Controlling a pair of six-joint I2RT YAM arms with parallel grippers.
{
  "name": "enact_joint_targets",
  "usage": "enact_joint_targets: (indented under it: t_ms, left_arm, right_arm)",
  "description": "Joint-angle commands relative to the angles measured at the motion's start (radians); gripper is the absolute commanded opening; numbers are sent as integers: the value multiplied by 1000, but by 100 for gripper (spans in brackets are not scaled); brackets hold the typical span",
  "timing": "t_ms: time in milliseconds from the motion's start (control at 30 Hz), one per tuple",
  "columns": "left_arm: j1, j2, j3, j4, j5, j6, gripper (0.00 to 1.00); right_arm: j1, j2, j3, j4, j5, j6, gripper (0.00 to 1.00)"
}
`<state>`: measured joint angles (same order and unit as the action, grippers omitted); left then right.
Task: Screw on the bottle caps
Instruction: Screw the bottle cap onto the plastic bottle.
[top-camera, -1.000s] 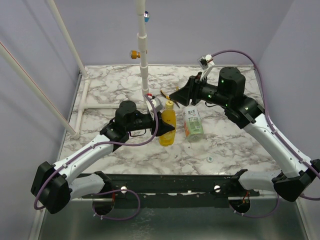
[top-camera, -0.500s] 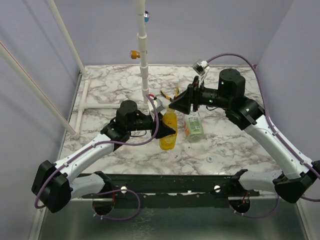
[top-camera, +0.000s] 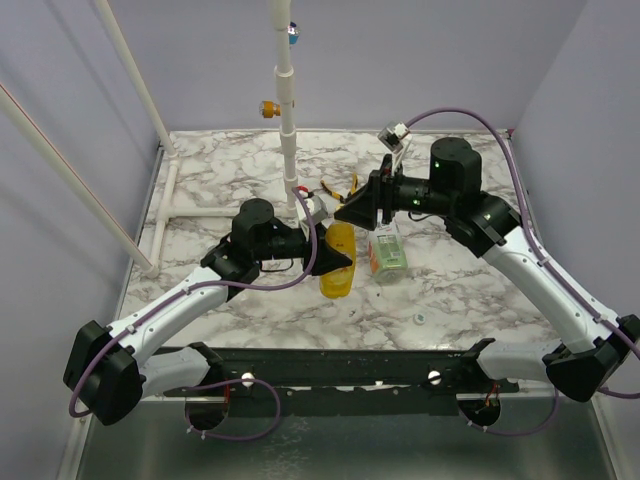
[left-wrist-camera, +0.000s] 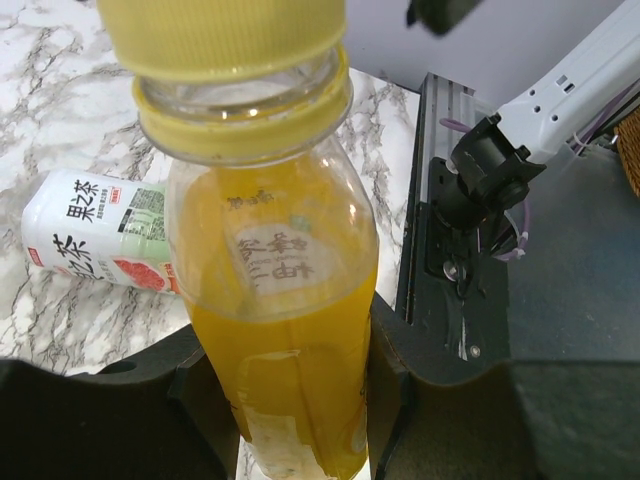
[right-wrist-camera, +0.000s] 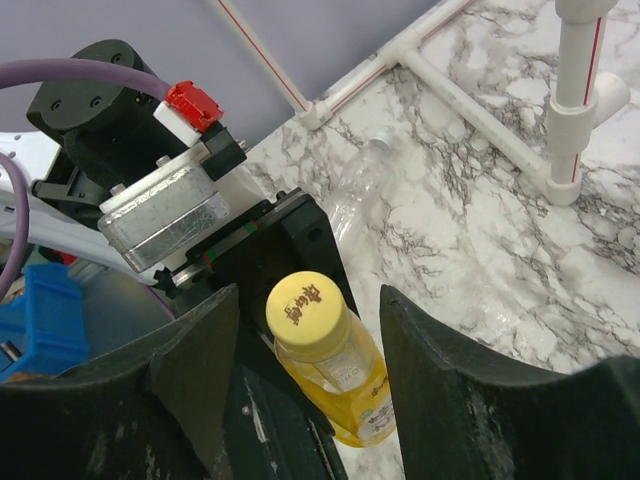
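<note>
My left gripper (top-camera: 335, 262) is shut on the yellow bottle (top-camera: 337, 270) and holds it upright above the table; in the left wrist view its fingers (left-wrist-camera: 400, 380) clamp the bottle's (left-wrist-camera: 280, 330) lower body. The yellow cap (right-wrist-camera: 305, 308) sits on the bottle's neck, also seen in the left wrist view (left-wrist-camera: 220, 35). My right gripper (top-camera: 352, 212) is open, its jaws on either side of the cap without touching it (right-wrist-camera: 310, 305). The clear bottle with the green-and-white label (top-camera: 386, 250) lies on its side just right of the yellow bottle (left-wrist-camera: 95, 235). A whitish cap (top-camera: 421, 319) lies near the front right. The blue cap is out of view.
Yellow-handled pliers (top-camera: 340, 190) lie behind the bottles. A white pipe post (top-camera: 287, 110) stands at the back centre, and a white pipe frame (top-camera: 165, 215) runs along the left side. The table's black front rail (top-camera: 330, 365) is near the arm bases.
My right gripper has moved left and down over the yellow bottle's top, so its open jaws now flank the cap. The left gripper keeps its hold on the bottle.
</note>
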<state>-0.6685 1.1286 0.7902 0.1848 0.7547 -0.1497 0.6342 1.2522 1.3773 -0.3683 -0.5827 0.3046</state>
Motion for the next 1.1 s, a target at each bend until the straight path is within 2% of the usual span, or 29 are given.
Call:
enact_joint_targets:
  t_ms: [0,100,500,667,800,1067]
  left_arm:
    - [1,5,31,14,34,-1,0]
    - [1,6,32,15,32,1,0]
    - [1,11,32,13,22,2,0]
    - [1,18,42,14,-56,-6,0]
    - [0,34,68,8,-175,-8,0]
    - [-47,64,144,-14,-458,26,0]
  right_arm:
    - [4,7,-17,5,-32,-7,62]
    - [9,8,-19,8,-31,-5,61]
    - [11,6,-30,21,-1,17,43]
    - [26,11,-29,-6,70,16,35]
    - [63,28,-19,-43,200,23,32]
    - [167,102,15,-120,618,82,29]
